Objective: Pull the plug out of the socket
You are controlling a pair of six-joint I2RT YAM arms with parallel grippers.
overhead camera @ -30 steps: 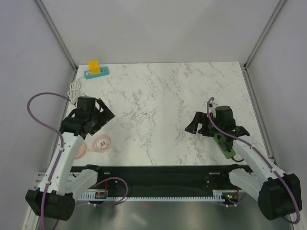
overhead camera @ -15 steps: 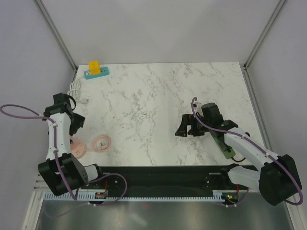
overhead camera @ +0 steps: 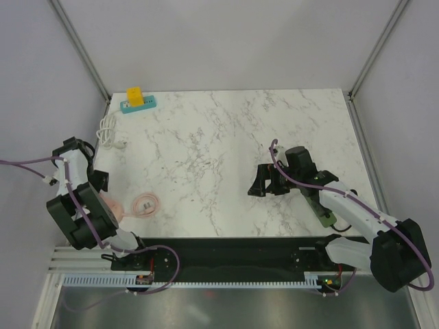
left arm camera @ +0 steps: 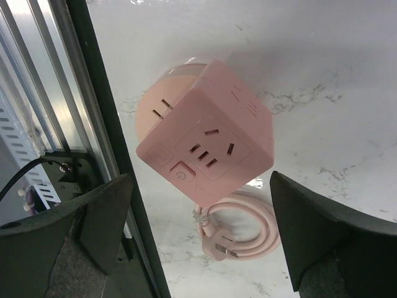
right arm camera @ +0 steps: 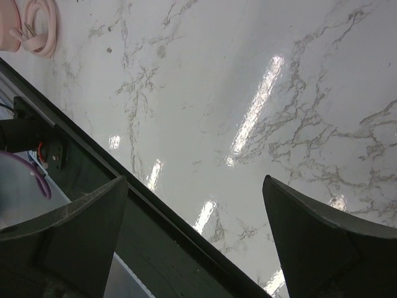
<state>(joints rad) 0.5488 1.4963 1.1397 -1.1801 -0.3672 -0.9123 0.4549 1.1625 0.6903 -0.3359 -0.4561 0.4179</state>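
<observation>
Left claw (left arm camera: 200,186), jaws spread wide, has swung out to left edge of desk (overhead camera: 226,137), now hovering over pink cube socket (left arm camera: 208,139); its outlets bare, pink cord (left arm camera: 243,231) coiled alongside. Right claw (right arm camera: 193,183), likewise spread and holding nothing, has edged toward desk centre. Yellow plug (overhead camera: 135,95) sits in teal power strip (overhead camera: 149,101) at far left corner, well apart from both arms; pull not begun. No containers visible.

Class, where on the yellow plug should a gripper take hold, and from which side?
Probably the yellow plug by its blocky body, coming from above with fingers across opposite sides. It stands proud of the flat teal strip, so its sides look exposed.
</observation>
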